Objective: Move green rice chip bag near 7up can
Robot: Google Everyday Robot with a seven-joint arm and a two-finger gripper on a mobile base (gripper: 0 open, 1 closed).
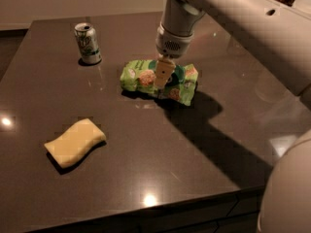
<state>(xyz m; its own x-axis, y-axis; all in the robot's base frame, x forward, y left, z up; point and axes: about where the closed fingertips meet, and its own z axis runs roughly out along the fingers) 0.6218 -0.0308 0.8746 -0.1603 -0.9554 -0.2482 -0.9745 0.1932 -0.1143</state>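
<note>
The green rice chip bag (138,76) lies on its side in the middle of the dark table, light green with pictured rice cakes. The 7up can (87,43) stands upright at the back left, about half a bag's length from the bag's left end. My gripper (163,76) points straight down onto the middle of the bag, and its cream tip covers the bag's dark logo. The arm comes in from the upper right and throws a shadow to the right of the bag.
A pale yellow sponge (75,142) lies at the front left of the dark table (160,164). The table's front edge runs along the bottom. A white object (303,4) stands at the far right back.
</note>
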